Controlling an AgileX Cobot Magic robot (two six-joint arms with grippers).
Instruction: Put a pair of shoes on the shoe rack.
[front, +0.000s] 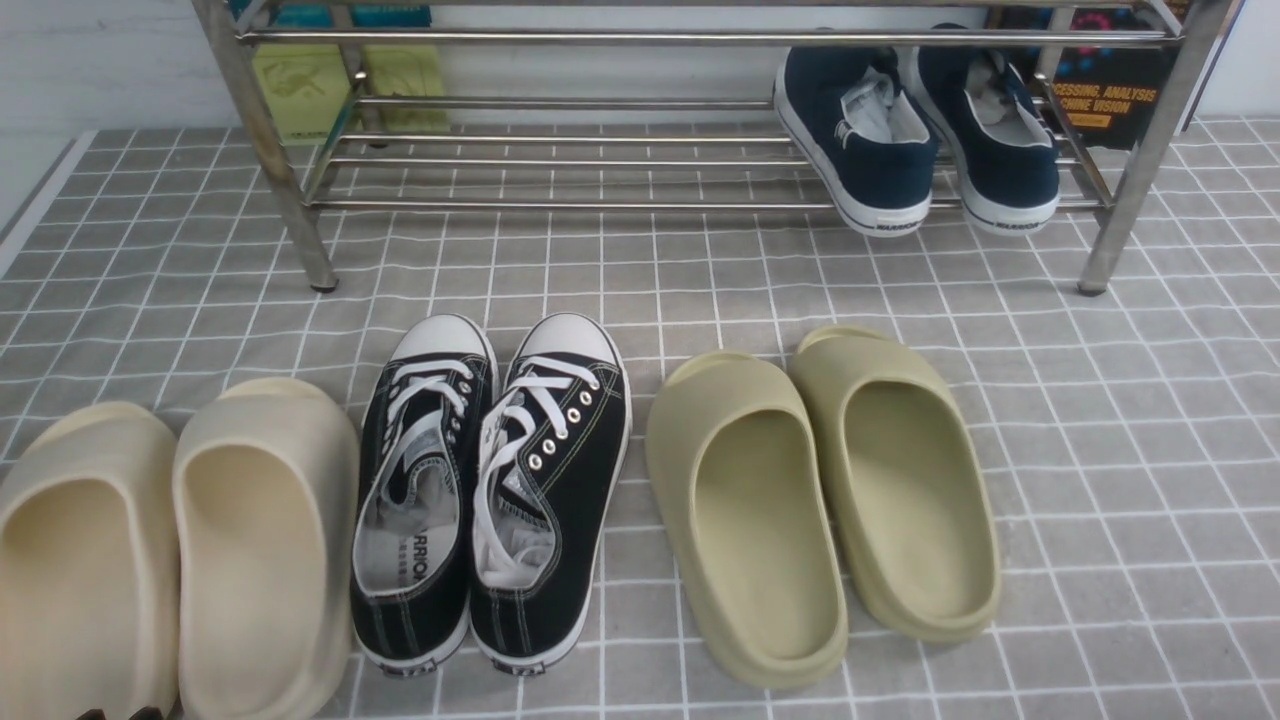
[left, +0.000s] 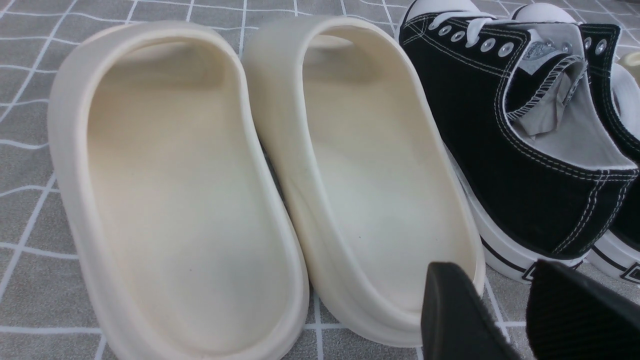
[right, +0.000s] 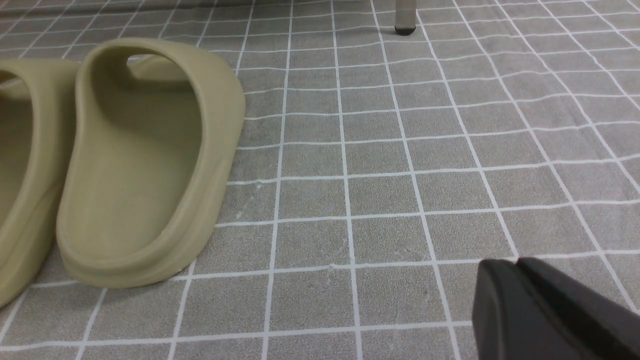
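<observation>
Front view: the pair of shoes (front: 915, 130), navy slip-ons, rests side by side on the lower rails at the right end of the shoe rack (front: 560, 160), heels toward the camera. Well short of the rack, the left tool (left: 505, 310) hovers with its jaws parted, empty, just behind the cream slides (left: 260, 175) and black sneakers (left: 525, 140). The right tool (right: 520, 270), jaws pressed together and empty, hangs over the grey checked surface (right: 400, 165) beside the olive slides (right: 145, 165).

Your front view looks down toward the shoe rack (front: 700, 150); both wrist views sit low, close before it, sharing its slides.
</observation>
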